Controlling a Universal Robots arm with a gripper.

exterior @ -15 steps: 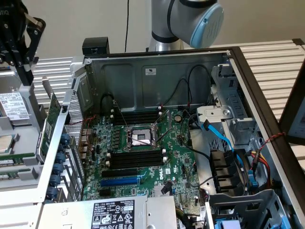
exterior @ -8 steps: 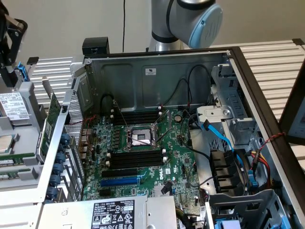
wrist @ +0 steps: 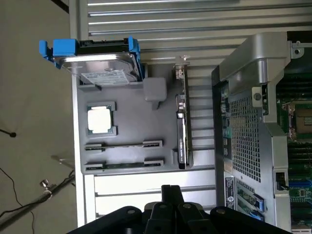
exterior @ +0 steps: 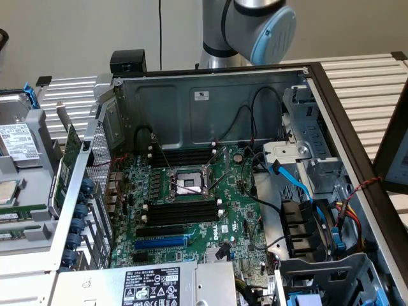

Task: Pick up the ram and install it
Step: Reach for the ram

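Note:
Two ram sticks lie side by side in grooves of a grey parts tray (wrist: 126, 105): one ram stick (wrist: 124, 145) and a second one (wrist: 124, 165) beside it. Both are thin green strips. In the exterior view the ram (exterior: 19, 215) shows at the far left edge. My gripper (wrist: 171, 189) hangs well above the slatted table just past the tray's edge, nearest the second stick. Its black fingers are pressed together, shut, with nothing between them. The motherboard's long black memory slots (exterior: 182, 211) stand empty beside the processor socket (exterior: 187, 183).
The tray also holds a hard drive (wrist: 100, 66) in a blue carrier, a processor chip (wrist: 101, 120) and a green card with a metal bracket (wrist: 182, 131). The open computer case (exterior: 210, 108) stands beside the tray, its perforated wall (wrist: 243, 136) facing it. Cables (exterior: 299, 185) run inside.

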